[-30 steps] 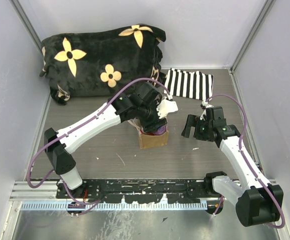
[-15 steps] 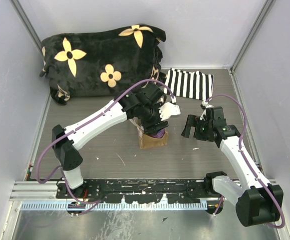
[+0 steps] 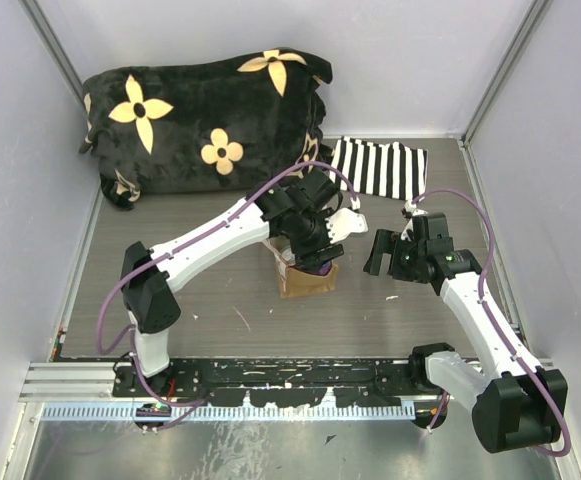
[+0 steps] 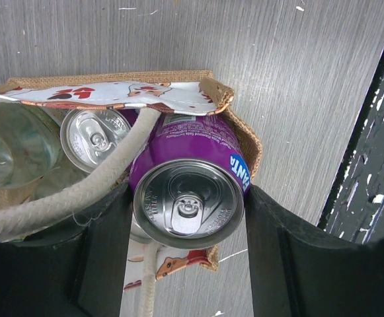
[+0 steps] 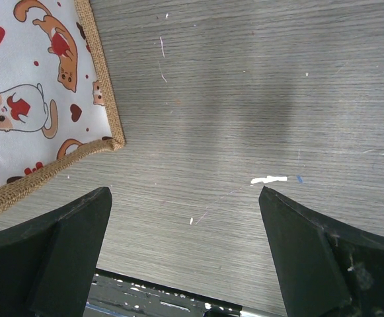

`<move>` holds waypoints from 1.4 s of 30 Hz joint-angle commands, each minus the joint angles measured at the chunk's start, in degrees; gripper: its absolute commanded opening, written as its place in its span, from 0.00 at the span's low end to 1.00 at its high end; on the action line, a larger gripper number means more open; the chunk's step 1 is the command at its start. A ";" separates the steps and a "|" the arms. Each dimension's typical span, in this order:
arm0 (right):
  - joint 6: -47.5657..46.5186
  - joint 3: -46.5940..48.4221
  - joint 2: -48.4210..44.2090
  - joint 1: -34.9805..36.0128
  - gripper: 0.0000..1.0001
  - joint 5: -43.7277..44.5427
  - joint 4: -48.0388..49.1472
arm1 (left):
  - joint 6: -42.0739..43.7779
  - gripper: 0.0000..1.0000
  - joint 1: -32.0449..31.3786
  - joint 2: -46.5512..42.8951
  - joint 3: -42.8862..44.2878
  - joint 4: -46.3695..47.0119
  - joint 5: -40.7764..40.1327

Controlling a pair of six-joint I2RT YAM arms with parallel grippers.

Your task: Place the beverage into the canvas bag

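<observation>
At frame centre my left gripper [image 4: 188, 254] clamps the purple Fanta can [image 4: 185, 148] in the canvas bag [image 4: 246, 142]; my right gripper [image 5: 185, 257] gapes wide.

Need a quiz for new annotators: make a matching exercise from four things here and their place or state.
1. purple Fanta soda can
2. black-and-white striped cloth
3. right gripper
4. black plush cushion with yellow flowers

A. rear left corner
B. open above bare tabletop
C. in the left gripper, at the mouth of the tan canvas bag
D. flat, rear right

Pairs: 1-C, 2-D, 3-B, 4-A
</observation>
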 commanded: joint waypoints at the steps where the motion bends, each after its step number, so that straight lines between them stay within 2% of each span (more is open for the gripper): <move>1: 0.03 -0.26 -0.18 -0.36 1.00 -0.31 1.80 | -1.22 0.00 -1.50 1.38 -0.10 -0.16 6.50; 37: 0.12 -0.78 0.85 -0.33 1.00 -0.22 2.49 | -2.43 0.00 -1.20 4.87 -11.01 8.32 2.40; 39: 0.12 -0.82 0.90 -0.35 1.00 -0.14 2.44 | -2.59 0.06 -1.23 4.83 -11.01 8.37 2.07; 40: 0.12 -0.86 0.92 -0.35 1.00 -0.21 2.44 | -2.63 0.15 -1.19 4.82 -10.90 8.33 1.92; 42: 0.17 -0.86 0.93 -0.30 1.00 -0.22 2.44 | -3.03 0.42 -1.34 4.55 -10.42 8.17 1.73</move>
